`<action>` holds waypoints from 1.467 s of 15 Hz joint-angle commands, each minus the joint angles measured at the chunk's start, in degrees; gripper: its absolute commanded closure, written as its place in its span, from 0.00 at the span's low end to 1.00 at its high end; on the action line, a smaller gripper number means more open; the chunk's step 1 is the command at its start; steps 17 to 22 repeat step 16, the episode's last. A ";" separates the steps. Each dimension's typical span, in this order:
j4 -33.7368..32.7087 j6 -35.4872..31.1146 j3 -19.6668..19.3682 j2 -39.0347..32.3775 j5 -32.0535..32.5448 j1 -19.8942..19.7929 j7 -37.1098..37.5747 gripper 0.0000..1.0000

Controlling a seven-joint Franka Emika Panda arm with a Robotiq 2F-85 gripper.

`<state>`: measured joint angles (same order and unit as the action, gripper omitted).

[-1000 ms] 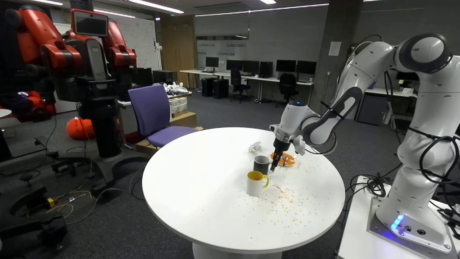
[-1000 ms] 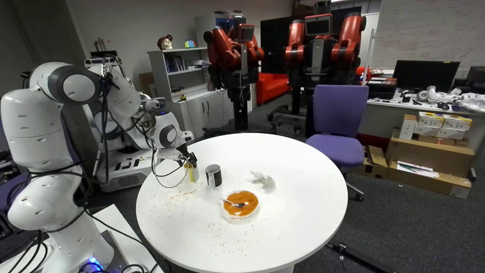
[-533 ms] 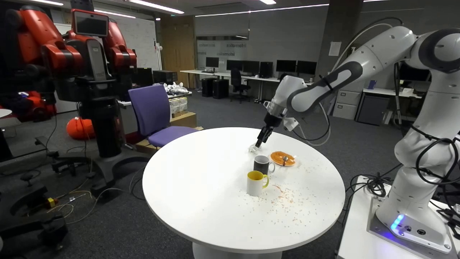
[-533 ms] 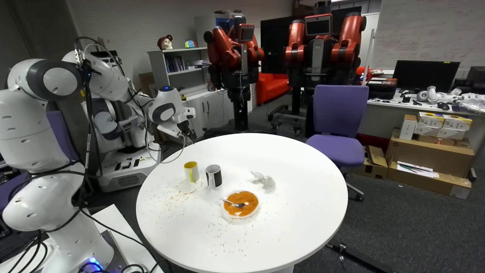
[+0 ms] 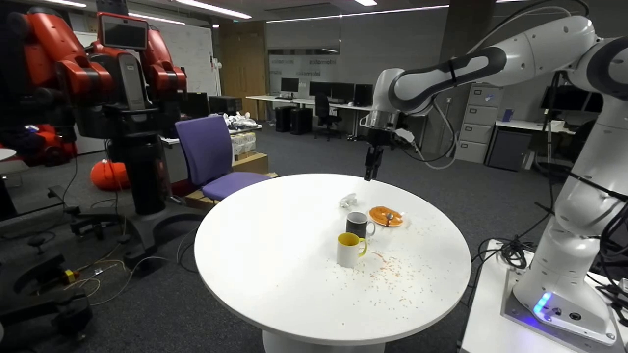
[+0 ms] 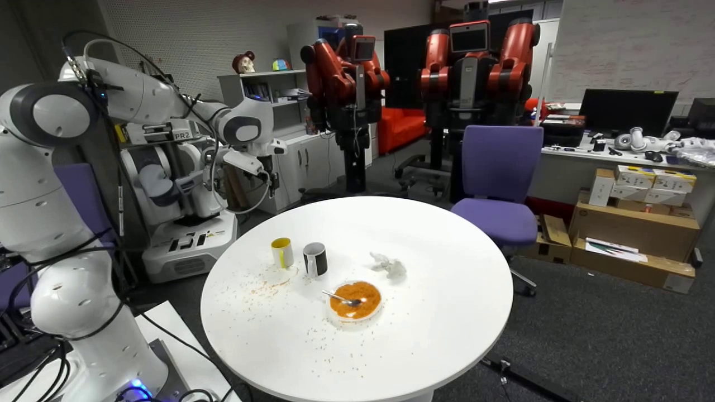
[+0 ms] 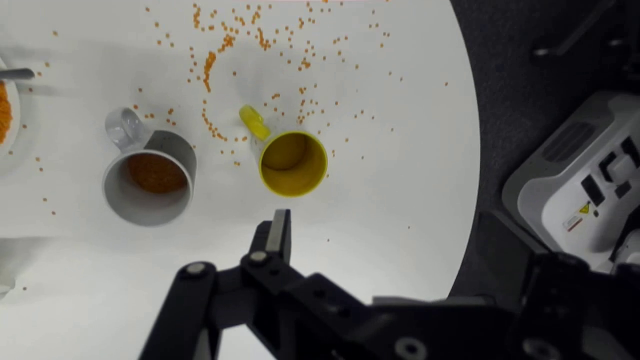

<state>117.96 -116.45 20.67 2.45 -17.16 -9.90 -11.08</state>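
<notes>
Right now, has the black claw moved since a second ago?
Yes: in an exterior view, the gripper has risen, away from the unmoved yellow-handled mug.

In an exterior view we see the hand (image 5: 371,177) aloft, pointing downward; on the round white surface (image 5: 274,245) we find a yellow-and-white mug (image 5: 347,254), a grey mug (image 5: 356,226) just behind it, an orange-filled plate (image 5: 394,225), a crumpled white wad (image 5: 348,200) and scattered grains (image 5: 385,267)

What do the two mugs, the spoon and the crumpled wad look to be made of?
Yellow-handled mug: likely glazed ceramic, glossy; highlights on its handle.
Dark-sided mug: probably ceramic too, smooth; its pale handle has a sheen.
Spoon: seemingly metal, shiny; grey, with a bright handle.
Crumpled wad: tissue or thin plastic, can't tell which; whitish, loosely creased.
</notes>
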 commanded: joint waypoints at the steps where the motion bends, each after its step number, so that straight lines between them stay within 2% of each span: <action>1: -2.42 8.28 -7.59 0.22 3.57 6.88 0.03 0.00; 2: -1.23 4.99 -8.64 -0.08 1.83 8.21 0.21 0.00; 5: -1.20 5.31 -10.58 -0.36 1.93 10.09 0.16 0.00; 22: -1.18 5.31 -10.62 -0.46 1.92 10.26 0.17 0.00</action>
